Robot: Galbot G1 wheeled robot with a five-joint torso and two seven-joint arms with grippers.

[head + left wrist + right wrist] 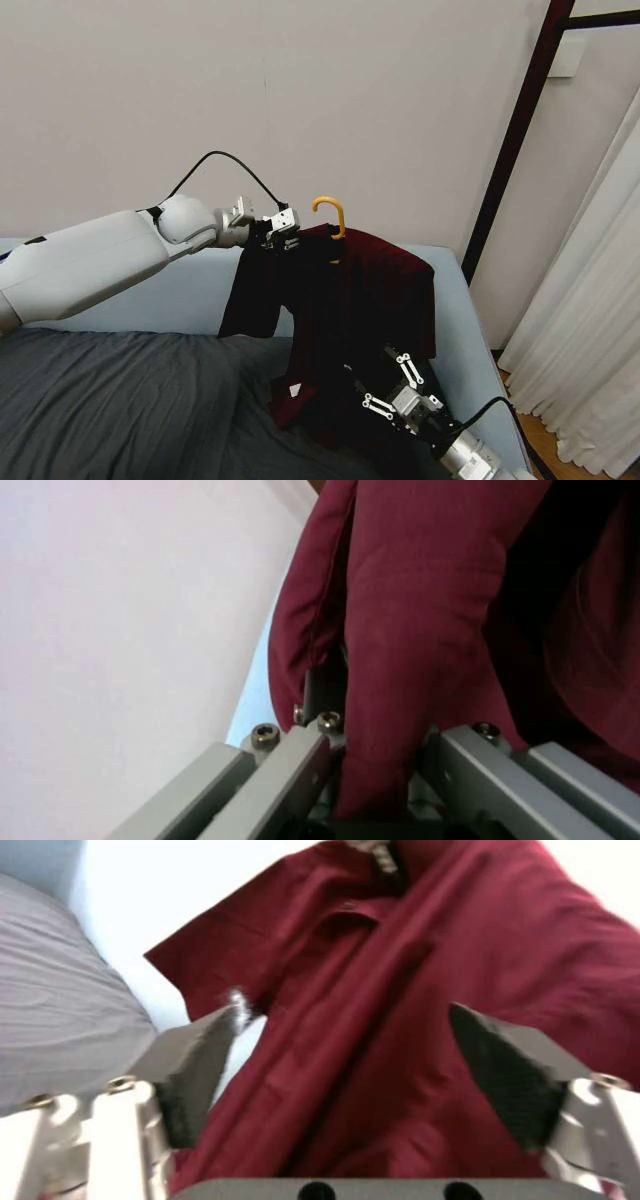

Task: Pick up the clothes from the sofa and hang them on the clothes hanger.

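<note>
Right hand [386, 382]: low and nearest, at the bottom hem of the dark red shirt [360, 300]. The fingers [205, 1065] are spread wide, with the shirt front hanging between and beyond them. Cannot tell whether either pad touches the cloth.

Grey blanket [120, 400]: covers the near seat of the pale blue sofa [470, 330]. The shirt's lower edge droops onto it.

Shirt: raised above the sofa, draped over a hanger [330, 214]. The hanger's orange hook sticks up at the collar, free in the air against the wall.

Left hand [283, 233]: at the shirt's shoulder just beside the hook, clamped on a fold of the red fabric. One sleeve hangs below it.

Farther right: black rack post [510, 140], well apart from the hook, and a white curtain [590, 340].
</note>
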